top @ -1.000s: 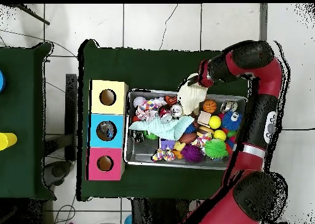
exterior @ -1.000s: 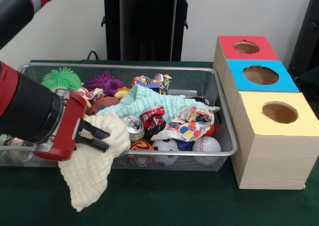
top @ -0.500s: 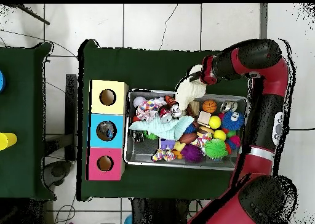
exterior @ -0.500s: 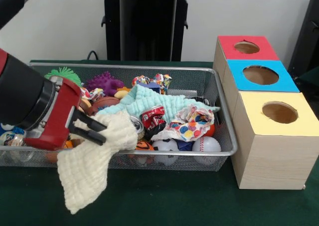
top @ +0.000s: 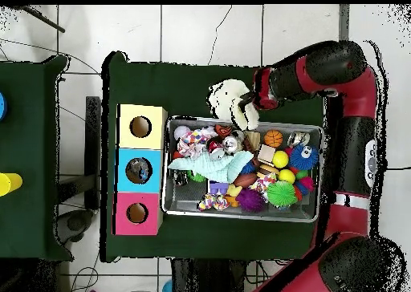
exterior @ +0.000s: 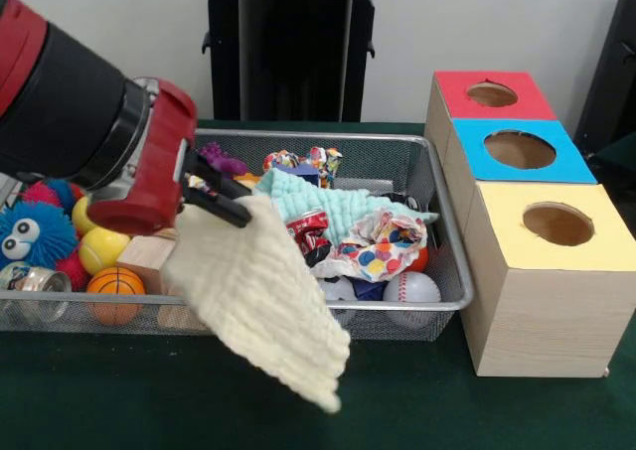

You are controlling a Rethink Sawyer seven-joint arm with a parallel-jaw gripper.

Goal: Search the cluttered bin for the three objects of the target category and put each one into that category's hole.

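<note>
The jaws are clamped on a cream cloth, which hangs over the wire bin's front rim at about 7 o'clock in the front view, above the green table. At 3 o'clock stand the yellow box, blue box and red box, each with a hole. Balls, a crushed can and a mint cloth fill the bin.

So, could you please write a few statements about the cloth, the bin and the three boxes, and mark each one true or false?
1. The gripper is shut on the cream cloth. True.
2. The cream cloth lies flat inside the wire bin. False: it hangs from the gripper, over the bin's rim.
3. The yellow box has a hole in its top. True.
4. The baseball sits in the blue box. False: it is in the bin.
</note>
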